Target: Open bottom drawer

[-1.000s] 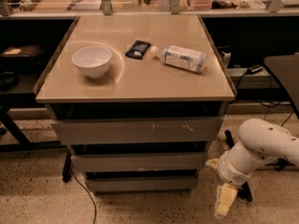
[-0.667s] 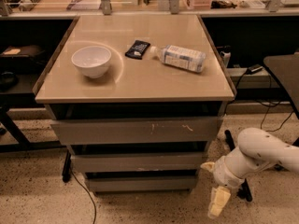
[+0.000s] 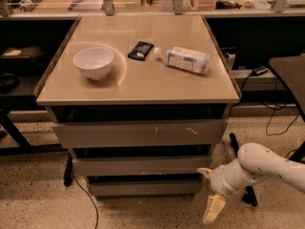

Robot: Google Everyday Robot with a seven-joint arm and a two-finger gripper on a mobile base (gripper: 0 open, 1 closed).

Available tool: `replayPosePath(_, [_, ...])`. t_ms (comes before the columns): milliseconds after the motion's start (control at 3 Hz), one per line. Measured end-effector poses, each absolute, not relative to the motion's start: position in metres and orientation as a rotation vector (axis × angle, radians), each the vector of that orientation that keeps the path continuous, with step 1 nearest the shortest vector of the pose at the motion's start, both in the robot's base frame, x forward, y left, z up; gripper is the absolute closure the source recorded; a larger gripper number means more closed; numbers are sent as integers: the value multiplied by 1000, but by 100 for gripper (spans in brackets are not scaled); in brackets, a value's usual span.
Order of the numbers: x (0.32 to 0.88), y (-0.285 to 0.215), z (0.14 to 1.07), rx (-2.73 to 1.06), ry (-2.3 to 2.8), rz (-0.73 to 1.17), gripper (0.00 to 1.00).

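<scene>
Hand [image 3: 208, 195] closer, just right of bottom drawer [image 3: 145, 188]

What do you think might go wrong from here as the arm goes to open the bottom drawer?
The bottom drawer shows no handle, so the gripper, low off the drawer's right end, may slip off its edge. The middle drawer front sits just above, so it could get caught and pulled instead.

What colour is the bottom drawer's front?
The bottom drawer is plain grey, seen in the camera view; the gripper hangs low by its right end.
</scene>
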State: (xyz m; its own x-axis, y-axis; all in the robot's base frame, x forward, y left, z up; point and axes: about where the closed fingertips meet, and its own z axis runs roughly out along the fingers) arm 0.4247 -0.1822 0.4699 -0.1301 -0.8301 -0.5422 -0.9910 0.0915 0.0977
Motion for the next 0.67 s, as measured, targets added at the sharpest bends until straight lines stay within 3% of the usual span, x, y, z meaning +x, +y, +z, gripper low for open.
replayPosePath(667, [427,-177,454,-1770,2007,654,0])
